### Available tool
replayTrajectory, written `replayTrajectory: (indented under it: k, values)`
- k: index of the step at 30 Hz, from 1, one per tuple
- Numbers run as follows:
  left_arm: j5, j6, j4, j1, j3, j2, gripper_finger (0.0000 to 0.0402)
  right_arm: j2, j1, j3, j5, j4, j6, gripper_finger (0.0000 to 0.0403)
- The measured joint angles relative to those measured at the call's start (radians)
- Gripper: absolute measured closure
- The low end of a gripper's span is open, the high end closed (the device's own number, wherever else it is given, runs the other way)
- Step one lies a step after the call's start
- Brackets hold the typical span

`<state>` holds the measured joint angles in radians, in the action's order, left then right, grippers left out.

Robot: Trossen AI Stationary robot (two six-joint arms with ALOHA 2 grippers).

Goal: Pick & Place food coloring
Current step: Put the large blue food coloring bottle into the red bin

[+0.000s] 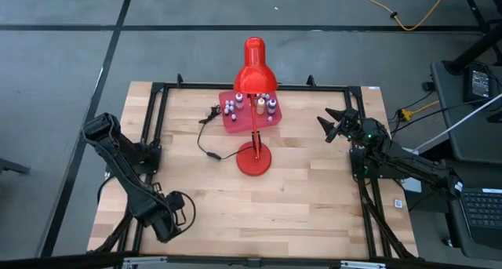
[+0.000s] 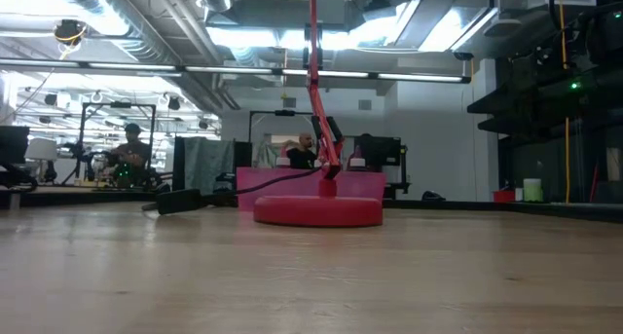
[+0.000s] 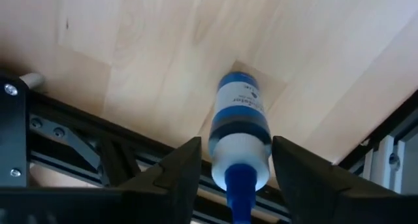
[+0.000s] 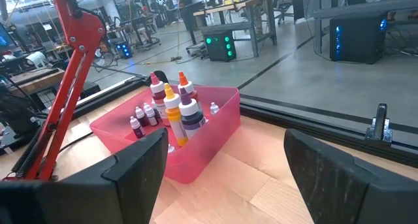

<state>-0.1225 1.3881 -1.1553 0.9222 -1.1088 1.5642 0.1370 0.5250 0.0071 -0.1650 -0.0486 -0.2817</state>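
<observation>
A small blue food coloring bottle (image 3: 238,119) with a blue tip and a white shoulder stands upright on its base on the wood, by the table's near left corner. My left gripper (image 3: 236,145) points down over it, open. One finger stands close on either side of the bottle's shoulder, with a slim gap showing. In the high view the left gripper (image 1: 167,222) hides the bottle. Several more bottles (image 4: 173,106) stand in the pink tray (image 4: 209,136) at the table's far middle (image 1: 235,125). My right gripper (image 1: 333,126) waits open at the right, level, facing the tray.
A red desk lamp stands on its round base (image 1: 255,157) in front of the tray, its head (image 1: 256,65) over the far edge and its black cord (image 1: 205,136) trailing left. A black frame rail (image 3: 78,139) runs close beside the blue bottle. People sit in the room beyond (image 2: 131,154).
</observation>
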Motion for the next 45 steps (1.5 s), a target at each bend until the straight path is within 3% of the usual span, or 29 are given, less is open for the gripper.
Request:
replayTrajectory:
  k: [7, 14, 21, 27, 34, 40, 45]
  values:
    - [-0.031, -0.025, -0.008, 0.000, 0.000, 0.000, 0.0287, 0.000, 0.000, 0.000, 0.000, 0.000, -0.001, 0.0097]
    - [-0.025, -0.079, -0.038, -0.031, 0.000, -0.019, 0.0288, 0.000, 0.000, 0.000, 0.000, 0.000, 0.000, 0.0097]
    - [0.107, -0.219, -0.061, -0.197, 0.000, -0.118, 0.0288, 0.000, 0.000, 0.000, 0.000, 0.000, -0.001, 0.0097]
    - [0.188, -0.404, -0.087, -0.444, 0.000, -0.203, 0.0288, 0.000, 0.000, 0.000, 0.000, 0.000, -0.001, 0.0097]
    - [0.200, -0.665, -0.074, -0.836, -0.003, -0.235, 0.0288, 0.000, 0.000, 0.000, 0.000, 0.000, 0.000, 0.0097]
    - [0.210, -0.833, -0.071, -1.175, -0.078, -0.187, 0.0288, 0.000, 0.000, 0.000, 0.000, 0.000, -0.001, 0.0097]
    - [0.203, -0.919, -0.071, -1.381, -0.203, -0.095, 0.0288, 0.000, 0.000, 0.000, 0.000, 0.000, -0.001, 0.0097]
